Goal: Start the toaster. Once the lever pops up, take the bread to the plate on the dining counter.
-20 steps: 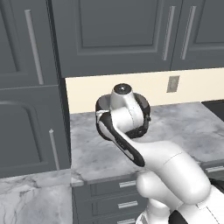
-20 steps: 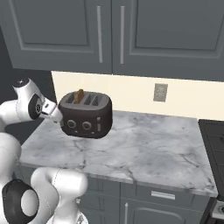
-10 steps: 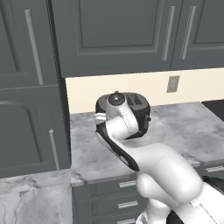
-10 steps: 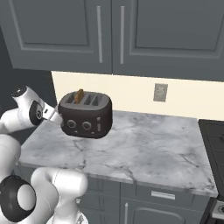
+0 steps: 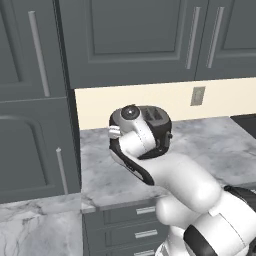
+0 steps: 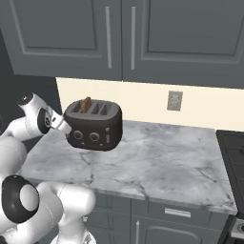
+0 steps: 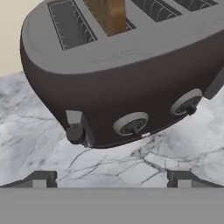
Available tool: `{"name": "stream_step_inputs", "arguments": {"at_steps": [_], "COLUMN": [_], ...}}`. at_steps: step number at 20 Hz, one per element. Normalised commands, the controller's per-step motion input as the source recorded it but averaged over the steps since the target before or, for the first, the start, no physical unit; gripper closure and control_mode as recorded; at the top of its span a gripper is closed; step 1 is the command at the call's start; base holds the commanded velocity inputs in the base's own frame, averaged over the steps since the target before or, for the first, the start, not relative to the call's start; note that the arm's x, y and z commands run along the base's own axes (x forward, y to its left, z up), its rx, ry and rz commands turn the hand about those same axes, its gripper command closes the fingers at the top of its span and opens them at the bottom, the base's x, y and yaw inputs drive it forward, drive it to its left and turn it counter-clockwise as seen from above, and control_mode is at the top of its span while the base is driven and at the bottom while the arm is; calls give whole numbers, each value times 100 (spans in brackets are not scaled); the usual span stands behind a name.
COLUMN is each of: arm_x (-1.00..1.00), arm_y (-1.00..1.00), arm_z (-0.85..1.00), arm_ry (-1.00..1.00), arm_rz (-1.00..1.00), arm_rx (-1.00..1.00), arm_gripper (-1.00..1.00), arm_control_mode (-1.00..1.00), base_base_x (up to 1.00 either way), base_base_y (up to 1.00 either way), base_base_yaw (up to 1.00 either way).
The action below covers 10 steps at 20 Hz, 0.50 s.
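Note:
The dark brown toaster stands on the marble worktop by the wall. The bread stands upright in a left slot. My gripper hangs at the toaster's left front, open, with nothing between its fingers. In the hand view the toaster looms close above the open gripper. The lever is a small dark tab left of the two round knobs, and the bread rises from a slot. My own arm covers most of the toaster in the left base view. The plate is out of view.
Grey wall cabinets hang above the toaster, with a wall outlet to its right. Drawers sit under the worktop. A tall cabinet stands left. A marble patch lies low left; I cannot tell if it is the dining counter.
The hand has come lower and a little closer to the toaster's front. The jaws stay open. Toaster and bread have not moved.

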Motion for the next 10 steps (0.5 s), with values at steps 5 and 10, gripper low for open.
{"name": "stream_step_inputs", "arguments": {"at_steps": [5,10], "arm_x": [22,14], "arm_y": [-2,-4], "arm_z": [-8,-14], "arm_ry": [0,0], "arm_rz": [-1,0], "arm_rx": [0,0], "arm_gripper": [-100,-100], "arm_control_mode": [-100,-100], "base_base_x": [0,0], "base_base_y": [0,0], "base_base_yaw": [0,0]}}
